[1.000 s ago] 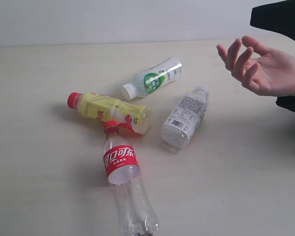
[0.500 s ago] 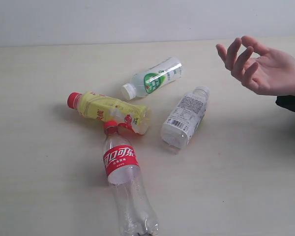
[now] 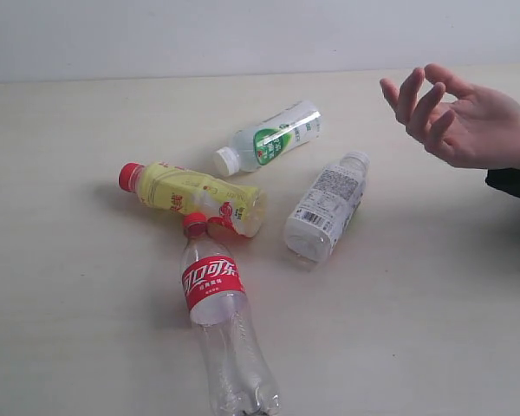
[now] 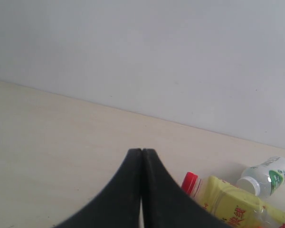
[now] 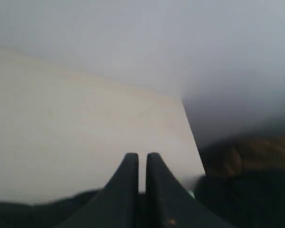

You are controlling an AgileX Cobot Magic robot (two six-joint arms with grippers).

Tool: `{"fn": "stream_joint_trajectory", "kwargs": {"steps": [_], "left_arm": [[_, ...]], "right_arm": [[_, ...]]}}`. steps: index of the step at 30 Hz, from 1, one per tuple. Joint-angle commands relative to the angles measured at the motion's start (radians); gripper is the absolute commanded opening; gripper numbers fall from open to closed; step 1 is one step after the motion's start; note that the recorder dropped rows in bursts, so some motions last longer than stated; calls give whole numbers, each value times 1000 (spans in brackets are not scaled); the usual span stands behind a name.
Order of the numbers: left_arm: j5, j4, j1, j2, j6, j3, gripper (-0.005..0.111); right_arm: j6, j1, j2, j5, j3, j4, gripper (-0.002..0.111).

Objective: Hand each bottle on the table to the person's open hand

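Four bottles lie on the pale table [image 3: 69,329]. The clear red-labelled, red-capped one [image 3: 218,321] is nearest the front. The yellow-labelled red-capped one [image 3: 193,196] lies across its cap. Behind are the green-white one with a white cap [image 3: 269,138] and the white-labelled one [image 3: 326,208]. A person's open hand [image 3: 464,117] is held at the right. Neither gripper shows in the exterior view. My left gripper [image 4: 142,151] is shut and empty, with the yellow bottle [image 4: 237,206] and green-white bottle [image 4: 268,175] beyond it. My right gripper [image 5: 142,156] has its fingers almost together over bare table, holding nothing.
A pale wall [image 3: 243,35] rises behind the table's far edge. A dark sleeve [image 3: 513,184] covers the person's arm at the right. In the right wrist view the table's edge [image 5: 192,137] drops off into a dark blurred area.
A dark shape at the exterior view's top right corner has gone out of sight. The hand and bottles have barely moved.
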Motion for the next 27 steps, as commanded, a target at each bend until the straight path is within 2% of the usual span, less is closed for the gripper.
{"fn": "stream_joint_trajectory", "kwargs": {"steps": [1,4,7,8,20,27], "left_arm": [[-2,3,3,-6,0,0,0],[-2,3,3,-6,0,0,0],[-2,3,3,-6,0,0,0],[-2,3,3,-6,0,0,0],[-2,3,3,-6,0,0,0],[-2,3,3,-6,0,0,0]], "right_arm": [[-621,0,68,268,-86,692,8],[-1027,0,108,534,-250,1215,8],[-1160,0,99,638,-319,1499,6],[-1229,32,84,652,-310,1601,5],[-1117,520,83,681,-295,1610,3],[-1098,775,162,645,-297,1697,6]]}}
